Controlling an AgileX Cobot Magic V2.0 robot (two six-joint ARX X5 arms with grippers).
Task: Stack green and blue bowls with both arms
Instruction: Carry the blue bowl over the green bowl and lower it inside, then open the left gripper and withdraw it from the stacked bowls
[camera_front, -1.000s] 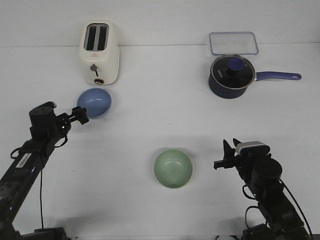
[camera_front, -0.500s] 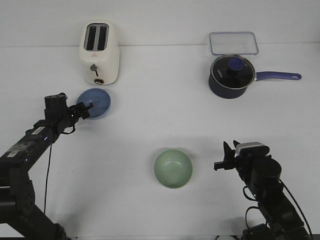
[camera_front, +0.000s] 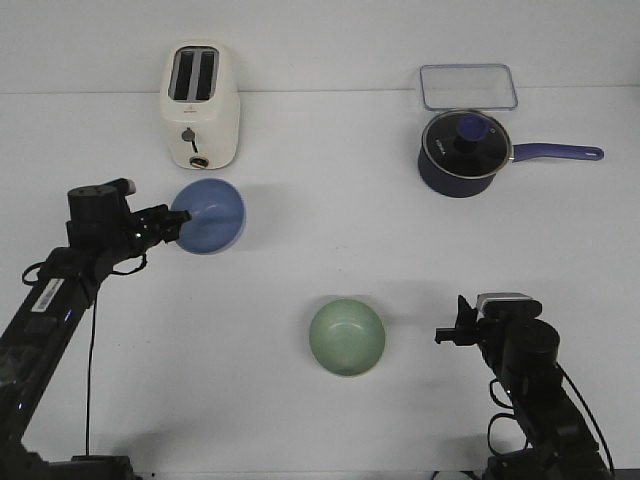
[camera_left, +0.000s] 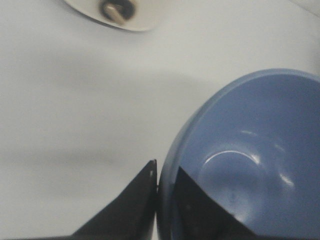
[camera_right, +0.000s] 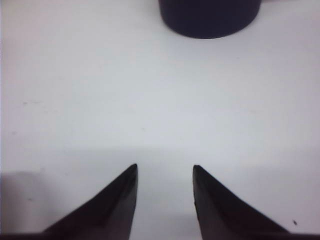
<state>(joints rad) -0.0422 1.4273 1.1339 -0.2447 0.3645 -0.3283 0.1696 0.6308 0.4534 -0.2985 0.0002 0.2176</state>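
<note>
Left tool: we see our left tool (camera_front: 176, 226) pinching the rim of the blue bowl (camera_front: 209, 215), one finger (camera_left: 192, 210) inside the wall, the other outside.
Blue bowl: smooth, glossy periwinkle, round and deep; it sits at the left tool's tip, tilted with its opening turned up, just short of the toaster (camera_front: 201, 106).
Right tool: our right tool (camera_front: 447, 332) has its tapered black fingers (camera_right: 117, 207) spread with nothing between them, only bare table.
Green bowl: pale mint, matte, round, upright on the table (camera_front: 330, 240), near the right tool and apart from it (camera_front: 346, 337).
Beyond the right tool: we see a dark navy saucepan (camera_front: 461, 152) with a glass lid and long handle, and behind it a clear rectangular lid (camera_front: 467, 86).
Surface: plain white, smooth, with soft shadows under the bowls.
</note>
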